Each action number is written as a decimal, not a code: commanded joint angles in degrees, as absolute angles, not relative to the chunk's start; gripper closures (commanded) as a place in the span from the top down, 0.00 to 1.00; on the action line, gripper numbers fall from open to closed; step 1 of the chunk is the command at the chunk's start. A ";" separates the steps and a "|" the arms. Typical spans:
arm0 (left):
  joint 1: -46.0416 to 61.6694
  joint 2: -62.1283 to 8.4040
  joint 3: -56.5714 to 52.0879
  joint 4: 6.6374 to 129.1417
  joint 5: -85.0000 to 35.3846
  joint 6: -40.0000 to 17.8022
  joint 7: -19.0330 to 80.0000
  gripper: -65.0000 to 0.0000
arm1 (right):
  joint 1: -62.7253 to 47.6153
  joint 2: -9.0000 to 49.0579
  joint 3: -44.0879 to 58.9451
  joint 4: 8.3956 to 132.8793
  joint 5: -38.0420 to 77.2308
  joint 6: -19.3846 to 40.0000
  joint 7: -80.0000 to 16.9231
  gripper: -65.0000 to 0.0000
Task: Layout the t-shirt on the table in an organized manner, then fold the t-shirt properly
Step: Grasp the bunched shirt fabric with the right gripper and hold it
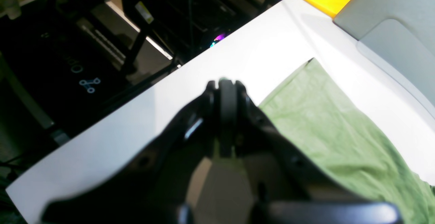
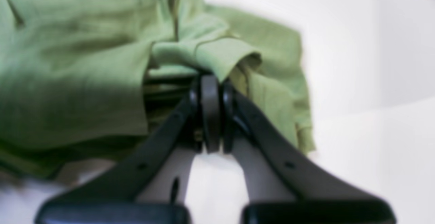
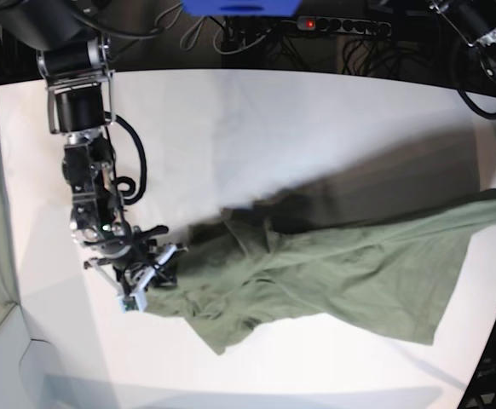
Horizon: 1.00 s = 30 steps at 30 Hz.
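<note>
On the white table (image 3: 231,111), my right fingers (image 2: 210,81) pinch the soft olive-green cotton t-shirt (image 3: 333,273); left fingers (image 1: 227,91) pressed together, apparently gripping its far edge; limp, light cloth.

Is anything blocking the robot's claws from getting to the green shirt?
Nothing visible is. The right gripper is shut on a bunched fold of the t-shirt. The left gripper is shut too, with green cloth right beside it, but whether it pinches that cloth is unclear.
</note>
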State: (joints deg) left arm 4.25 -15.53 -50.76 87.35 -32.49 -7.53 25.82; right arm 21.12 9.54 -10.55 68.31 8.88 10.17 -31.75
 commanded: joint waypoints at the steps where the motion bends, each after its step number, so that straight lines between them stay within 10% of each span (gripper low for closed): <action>1: 3.74 -16.84 -50.95 88.48 -32.92 -7.69 24.04 0.00 | 22.81 10.33 -11.03 68.62 8.92 11.74 -30.73 0.00; 11: 3.74 -16.84 -50.95 88.40 -33.01 -7.69 24.04 0.00 | 24.84 10.59 -11.03 65.27 8.84 17.98 -30.55 0.17; 21: 3.74 -16.75 -50.95 88.31 -33.01 -7.69 24.04 0.00 | 20.09 8.57 1.54 71.16 9.54 17.98 -34.33 0.68; 30: 3.74 -16.75 -50.86 88.31 -33.01 -7.69 23.96 0.00 | 7.25 0.48 3.82 89.10 9.63 17.98 -34.68 0.69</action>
